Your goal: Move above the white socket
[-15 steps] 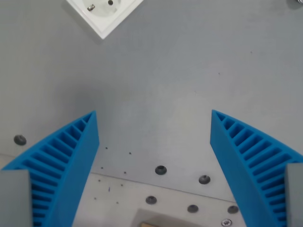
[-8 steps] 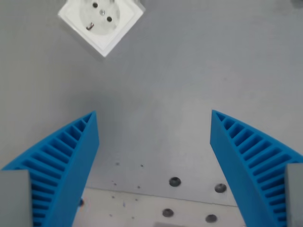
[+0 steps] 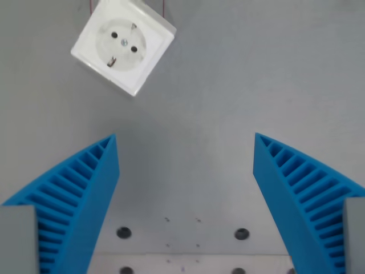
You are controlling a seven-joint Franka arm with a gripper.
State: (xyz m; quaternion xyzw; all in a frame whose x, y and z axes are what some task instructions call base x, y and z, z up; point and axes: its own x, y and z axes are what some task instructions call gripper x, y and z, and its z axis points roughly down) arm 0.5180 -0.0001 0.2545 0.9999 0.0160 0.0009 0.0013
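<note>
- Item one, gripper point(image 3: 185, 140): I see two blue ribbed fingers point(image 3: 74, 200) rising from the lower corners of the wrist view; the jaws stand wide apart with bare surface between them; nothing is held; a grey block shows at the base of each finger at the bottom edge.
- Item two, white socket point(image 3: 122, 47): I find it in the upper left of the wrist view; a square white housing, turned so its corners point roughly up, down and sideways; a round recessed face with two dark pin holes, a small centre screw and a metal earth clip at the rim; it lies flat on the table, well apart from both fingers and beyond the tip of the finger on the wrist view's left; it is not between the fingertips.
- Item three, thin marks point(image 3: 163, 7): I note two dark reddish lines on the table by the socket's upper edge, running out of the top of the frame.
- Item four, grey table point(image 3: 245, 80): a plain matte surface filling most of the view; a few dark specks near the bottom centre.
- Item five, bolt holes point(image 3: 242, 233): dark round holes in a row near the bottom; a paler strip of surface point(image 3: 188, 264) runs along the bottom edge below them, with more holes partly cut off.
</note>
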